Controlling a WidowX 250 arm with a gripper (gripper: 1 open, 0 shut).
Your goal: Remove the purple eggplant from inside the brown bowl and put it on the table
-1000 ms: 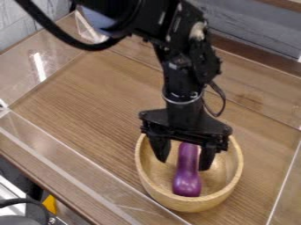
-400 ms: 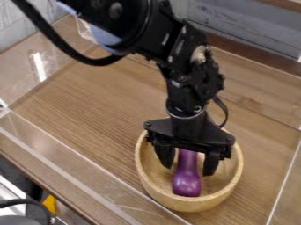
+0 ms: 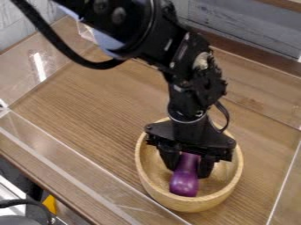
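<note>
Inside the brown bowl (image 3: pixel 148 180), the black claw (image 3: pixel 189 160) is clenched on the upper end of the purple eggplant (image 3: pixel 185 182).

Eggplant (image 3: pixel 185 183): glossy, smooth. Bowl (image 3: pixel 216 198): wood look, visible grain. Tabletop (image 3: pixel 88 101): wood-grain; side wall (image 3: pixel 59 136) clear, shiny plastic.

We see a robot arm (image 3: pixel 177 66) that is mostly matte black, built from chunky, angular segments. Along its upper part we make out round joint caps, and a pale blue-grey patch (image 3: pixel 107 40) shows at one side of the black housing. A thick black cable (image 3: pixel 59 48) loops outside the body, and a thinner black cord (image 3: pixel 223 110) curves beside the lower section. Small light glints speckle the wrist, too small for us to tell screws from reflections. The gripper (image 3: pixel 188 161) is black too, with a broad, blocky body and two short fingers.
</note>
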